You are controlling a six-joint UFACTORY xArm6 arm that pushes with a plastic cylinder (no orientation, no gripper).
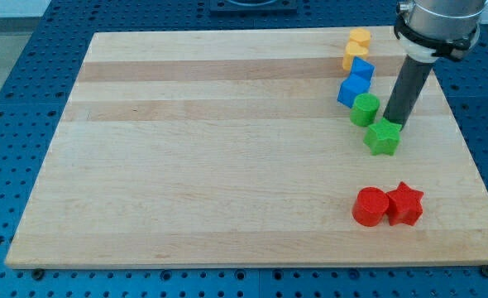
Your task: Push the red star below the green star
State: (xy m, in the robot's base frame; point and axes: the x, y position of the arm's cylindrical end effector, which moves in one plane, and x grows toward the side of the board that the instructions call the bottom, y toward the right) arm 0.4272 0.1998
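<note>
Rod and nothing more: my tip (392,124) has no jaws to part or close, and it sits at the green star's (383,137) upper edge, beside the green cylinder (365,109). Well below, the red star (405,204) touches the red cylinder (370,206), already roughly beneath the green star. I judge mainly a downward push remains, which calls for no circling round first.

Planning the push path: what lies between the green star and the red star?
Nothing: in the camera view, only bare board separates the green star from the red star below it. The red cylinder sits touching the red star's left side, off that stretch.
</note>
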